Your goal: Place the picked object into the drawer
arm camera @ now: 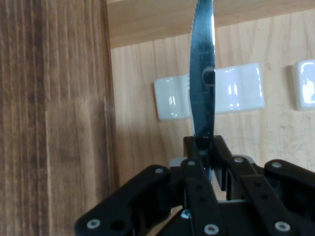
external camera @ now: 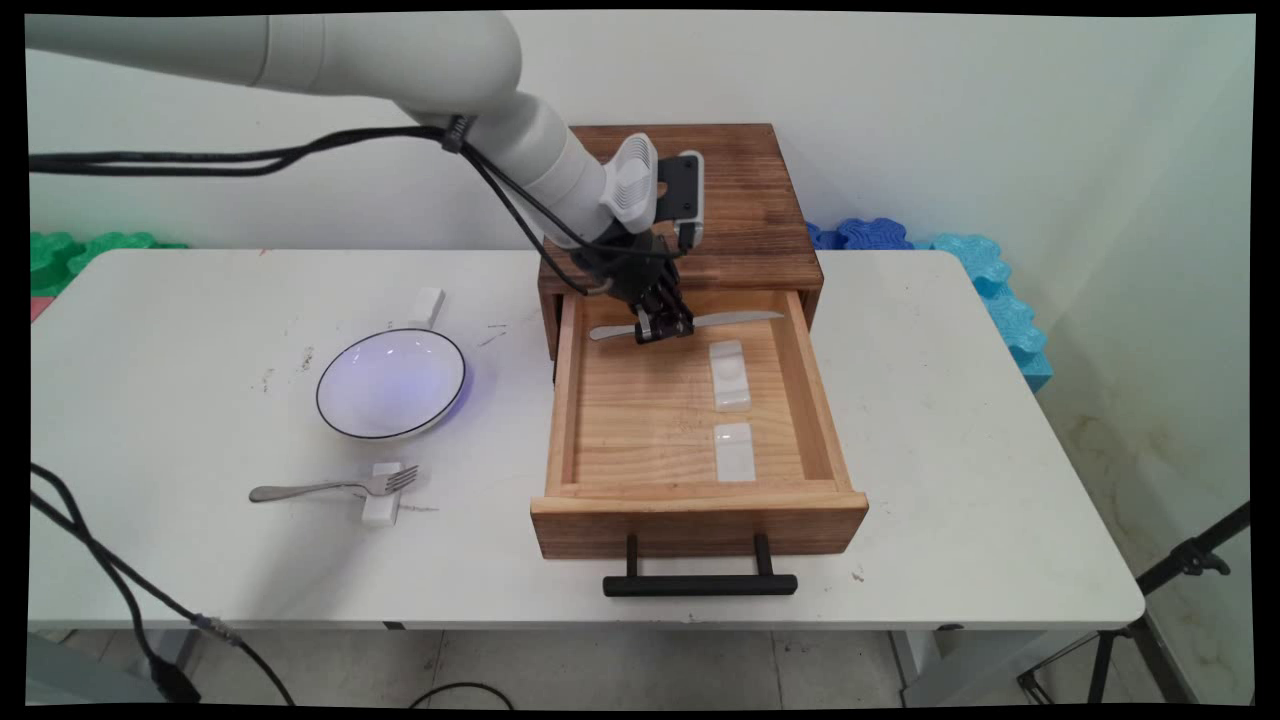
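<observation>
Counter (external camera: pixel 900 420): white, flat top, scuffed near its left half; carries everything listed.

Cabinet (external camera: pixel 740 200): dark stained wood, box form, at the counter's far side against the wall.

Drawer (external camera: pixel 690 520): pale pine, pulled fully out toward the near edge; black bar handle (external camera: pixel 700 584) on its front. Grain runs left to right on the floor.

Bowl (external camera: pixel 391 383): white, round, shallow, thin dark rim; left of the drawer, well apart from it.

Fork (external camera: pixel 335 487): metal, lying left-right, tines resting on a small white rest (external camera: pixel 384 500) in front of the bowl. A second white block (external camera: pixel 427 306) lies behind the bowl.

Gripper (external camera: pixel 664 326): black, over the drawer's rear; jaws closed on the knife near mid-length.

Knife (external camera: pixel 735 318): metal, serrated edge, held above the drawer floor just in front of the cabinet, long axis left-right across the drawer, handle end left, blade right.

Rests (external camera: pixel 730 375): two white glossy blocks on the drawer floor, right of centre, one behind the other; the rear one lies just forward of the blade, its dip parallel to it.
</observation>
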You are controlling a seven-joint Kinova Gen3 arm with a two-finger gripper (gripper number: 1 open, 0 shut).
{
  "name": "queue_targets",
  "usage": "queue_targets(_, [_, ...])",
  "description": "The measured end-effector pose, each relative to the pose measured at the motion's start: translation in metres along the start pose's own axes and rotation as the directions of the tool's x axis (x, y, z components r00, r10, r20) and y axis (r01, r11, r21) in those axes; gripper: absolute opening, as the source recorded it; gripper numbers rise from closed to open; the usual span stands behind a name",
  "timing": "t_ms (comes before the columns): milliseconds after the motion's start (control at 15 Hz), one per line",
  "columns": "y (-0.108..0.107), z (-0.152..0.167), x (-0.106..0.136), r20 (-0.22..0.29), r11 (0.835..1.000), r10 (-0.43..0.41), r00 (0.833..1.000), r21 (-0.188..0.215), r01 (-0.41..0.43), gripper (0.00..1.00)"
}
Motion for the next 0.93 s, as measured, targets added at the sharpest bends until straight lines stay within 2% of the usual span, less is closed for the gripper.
queue_targets(933, [0.005,0.04,-0.01,0.008,0.999,-0.027,1.0,-0.021,0.027,0.0])
